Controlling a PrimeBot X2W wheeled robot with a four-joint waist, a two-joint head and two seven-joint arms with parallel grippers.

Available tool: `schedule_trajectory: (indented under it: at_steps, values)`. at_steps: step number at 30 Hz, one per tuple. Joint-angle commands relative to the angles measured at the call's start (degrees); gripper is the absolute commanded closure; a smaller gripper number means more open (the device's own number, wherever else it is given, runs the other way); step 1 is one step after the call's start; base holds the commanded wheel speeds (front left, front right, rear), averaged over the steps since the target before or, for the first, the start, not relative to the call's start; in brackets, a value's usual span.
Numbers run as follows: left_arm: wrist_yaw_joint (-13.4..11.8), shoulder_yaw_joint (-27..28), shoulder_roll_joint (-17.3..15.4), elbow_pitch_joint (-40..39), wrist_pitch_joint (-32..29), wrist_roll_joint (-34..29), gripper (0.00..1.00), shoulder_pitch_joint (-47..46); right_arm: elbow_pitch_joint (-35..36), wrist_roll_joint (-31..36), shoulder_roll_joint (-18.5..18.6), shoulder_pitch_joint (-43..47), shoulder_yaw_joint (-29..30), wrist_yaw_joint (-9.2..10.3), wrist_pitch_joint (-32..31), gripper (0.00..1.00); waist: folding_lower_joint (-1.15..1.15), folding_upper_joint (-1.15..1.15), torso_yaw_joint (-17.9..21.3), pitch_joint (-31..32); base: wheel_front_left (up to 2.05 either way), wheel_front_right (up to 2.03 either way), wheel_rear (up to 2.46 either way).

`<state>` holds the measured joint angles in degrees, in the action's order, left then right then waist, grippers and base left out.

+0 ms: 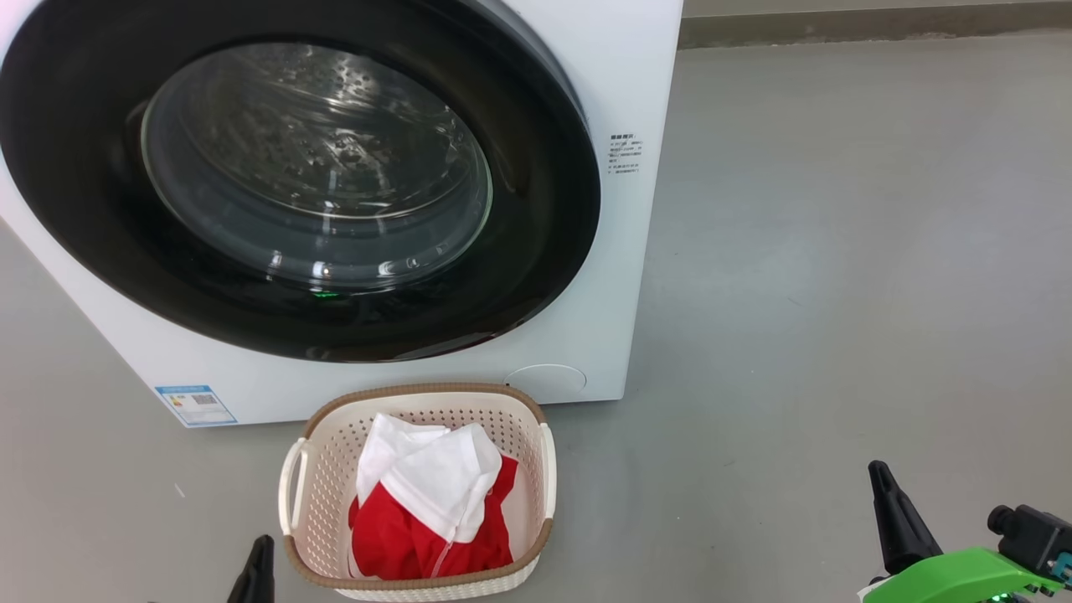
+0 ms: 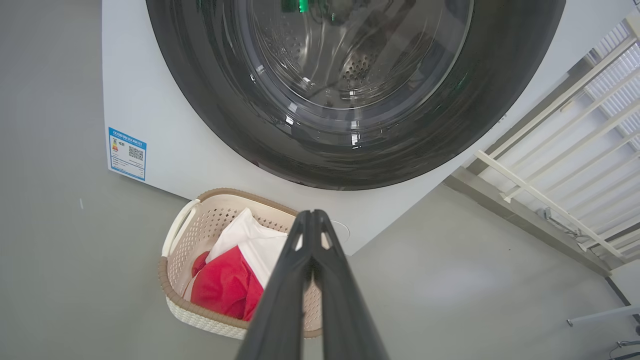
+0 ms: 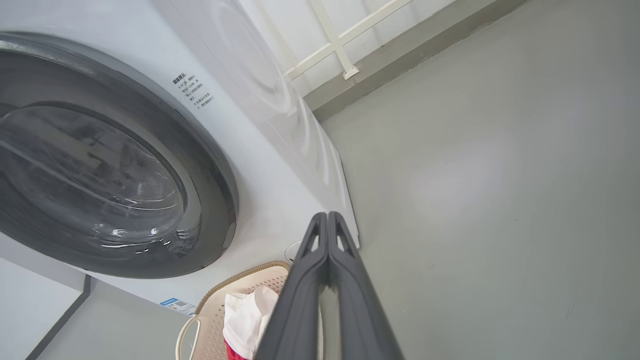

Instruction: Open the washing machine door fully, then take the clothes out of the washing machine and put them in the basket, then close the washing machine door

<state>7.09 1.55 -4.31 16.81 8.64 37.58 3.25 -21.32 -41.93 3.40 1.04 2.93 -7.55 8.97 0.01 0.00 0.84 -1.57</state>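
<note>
- Left gripper: fingers pressed together, holding nothing, near the basket.
- Right gripper: also pressed together and empty.
- The basket stands on the floor just before the washing machine and holds the clothes (red and white, heaped).
- The washing machine door sits closed against the machine's front.

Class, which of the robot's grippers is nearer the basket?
Left. The left gripper is just beside the basket, at its left side; the right gripper is far off to its right.
</note>
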Motion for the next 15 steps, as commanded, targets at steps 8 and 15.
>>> schedule_trajectory:
  at_steps: [8, 15]
  values:
    - [0.1, 1.3, -0.1, -1.6, -1.4, 5.2, 1.0, -2.8, 2.1, -4.9, 0.5, -2.3, 0.4, 0.02, -1.4, 1.0, -0.01, 0.0, -0.1, 0.1, 0.0, 0.0, 0.0]
    - [0.2, 1.6, 0.0, -1.7, -2.6, 9.4, 1.0, -3.3, 2.5, -8.7, 0.4, -2.7, 0.6, 0.03, -2.6, 1.0, -0.01, 0.0, -0.1, 0.2, 0.0, 0.0, 0.0]
